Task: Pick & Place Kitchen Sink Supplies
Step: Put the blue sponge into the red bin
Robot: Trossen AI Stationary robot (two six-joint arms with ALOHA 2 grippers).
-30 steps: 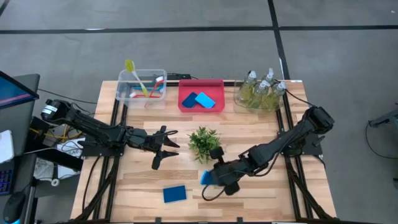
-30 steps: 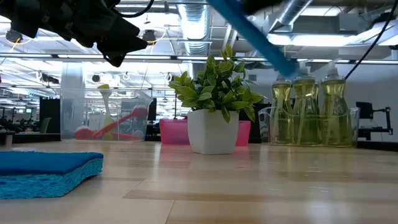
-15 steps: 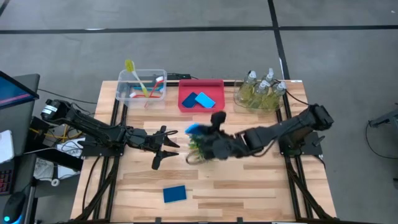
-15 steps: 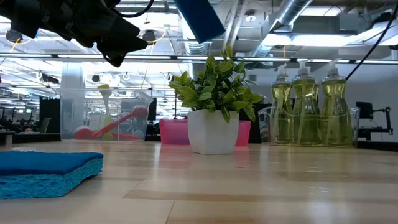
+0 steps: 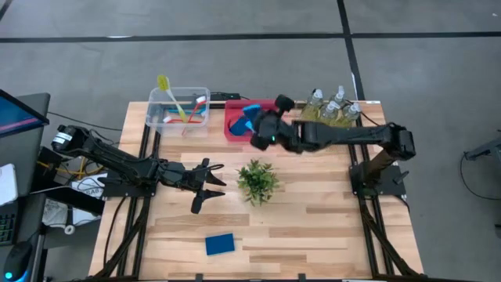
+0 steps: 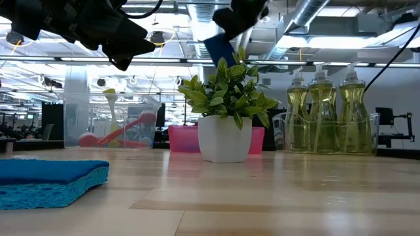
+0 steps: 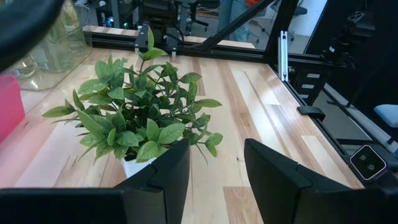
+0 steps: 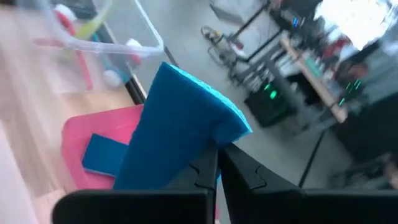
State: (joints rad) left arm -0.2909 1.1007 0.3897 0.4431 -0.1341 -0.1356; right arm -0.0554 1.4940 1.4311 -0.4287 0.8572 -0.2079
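Plant [image 5: 257, 179] mid-surface, between both arms. Pink bin [image 5: 232, 125] at far edge holds sponges, flanked by clear brush bin [image 5: 178, 109] and pump bottles [image 5: 327, 112]. Spare sponge [image 5: 220, 244] near front edge, open wood around. Right pincer [image 5: 256, 119] over pink bin, clamped on blue sponge [image 8: 180, 133]. Left pincer [image 5: 210, 186] parted, empty, beside plant

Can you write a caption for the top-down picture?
Right gripper carries a blue sponge over the pink bin; left gripper waits.
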